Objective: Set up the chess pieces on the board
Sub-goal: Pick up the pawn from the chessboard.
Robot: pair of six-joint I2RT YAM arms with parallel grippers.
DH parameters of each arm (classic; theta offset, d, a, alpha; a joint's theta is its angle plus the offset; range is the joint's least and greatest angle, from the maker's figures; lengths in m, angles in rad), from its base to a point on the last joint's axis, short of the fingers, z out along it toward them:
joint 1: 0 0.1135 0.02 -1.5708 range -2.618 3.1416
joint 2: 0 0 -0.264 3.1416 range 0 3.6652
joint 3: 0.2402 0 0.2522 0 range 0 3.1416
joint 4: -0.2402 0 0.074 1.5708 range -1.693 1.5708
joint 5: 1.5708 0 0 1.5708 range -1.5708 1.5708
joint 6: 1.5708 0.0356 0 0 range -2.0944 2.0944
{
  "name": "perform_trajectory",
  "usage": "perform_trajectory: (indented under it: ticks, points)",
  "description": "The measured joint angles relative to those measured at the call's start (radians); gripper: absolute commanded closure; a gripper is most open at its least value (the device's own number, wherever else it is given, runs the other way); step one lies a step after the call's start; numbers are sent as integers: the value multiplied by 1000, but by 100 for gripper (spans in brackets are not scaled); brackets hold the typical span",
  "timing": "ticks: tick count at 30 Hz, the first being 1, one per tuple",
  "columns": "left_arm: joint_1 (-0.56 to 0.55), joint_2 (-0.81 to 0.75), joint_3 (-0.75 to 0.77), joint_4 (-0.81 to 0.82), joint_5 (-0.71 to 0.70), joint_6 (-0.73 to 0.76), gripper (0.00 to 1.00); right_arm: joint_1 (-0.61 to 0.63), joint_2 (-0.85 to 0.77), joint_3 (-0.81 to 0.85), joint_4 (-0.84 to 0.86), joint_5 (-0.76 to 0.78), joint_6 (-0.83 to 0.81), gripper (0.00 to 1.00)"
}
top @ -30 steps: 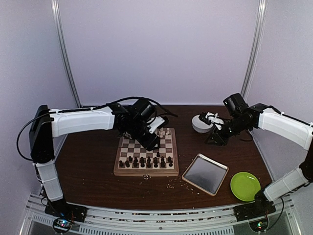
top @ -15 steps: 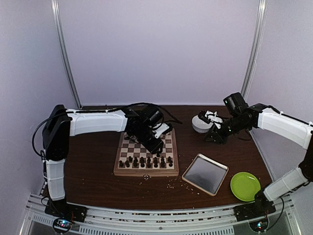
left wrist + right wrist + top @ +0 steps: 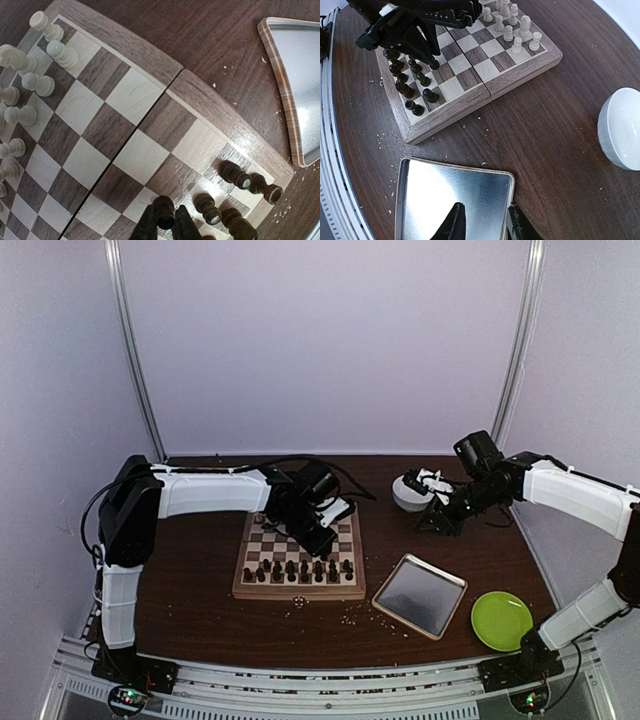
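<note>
**A:** Jaws of the left gripper [image 3: 164,220] stand narrow, one finger against each flank of a dark pawn [image 3: 163,206]. It looks pinched, though I cannot tell whether its foot rests on the board [image 3: 125,95] or hangs just above it.

**B:** Where on the board?

**A:** One square in from the dark ranks along the board's near edge, about a row of squares away from the board's fold line.

**B:** And the right gripper [image 3: 485,221]?

**A:** Well off the board to its right, fingers apart with nothing between them. Only the metal tray [image 3: 445,185] shows through the gap.

**B:** What could go wrong?

**A:** The grip sits on the rounded head, so I judge the pawn could slip or tip. A neighbouring dark pawn [image 3: 206,208] stands just beside one finger, and a sideways move could knock it into the others.

**B:** How does the pawn point?

**A:** Upright. Its long axis stands square to the board, head toward the wrist camera and base down. The cream pieces [image 3: 37,84] at the board's far edge are well apart from it.
</note>
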Motion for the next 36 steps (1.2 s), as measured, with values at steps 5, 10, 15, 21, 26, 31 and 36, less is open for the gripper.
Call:
perform_trajectory:
  ticks: [5, 10, 15, 21, 26, 31, 36]
  points:
    - [0, 0, 12, -7, 0, 0, 85, 0, 8, 0, -3, 0, 0, 72]
    - [0, 0, 14, -20, 1, 6, 79, 0, 19, 1, -5, 0, 0, 72]
    - [0, 4, 14, -27, 5, 8, 82, 0, 33, 1, -11, -1, -1, 73]
    - [0, 18, 14, -38, 6, 9, 88, 0, 34, 2, -12, -5, -2, 73]
    - [0, 19, 19, -40, 6, 11, 93, 0, 34, 3, -12, -7, -3, 73]
    - [0, 13, 25, -53, -14, 16, 94, 0, 34, 3, -12, -7, -3, 73]
    - [22, -75, -23, -84, -56, 27, 94, 0, 34, 3, -13, -10, -3, 74]
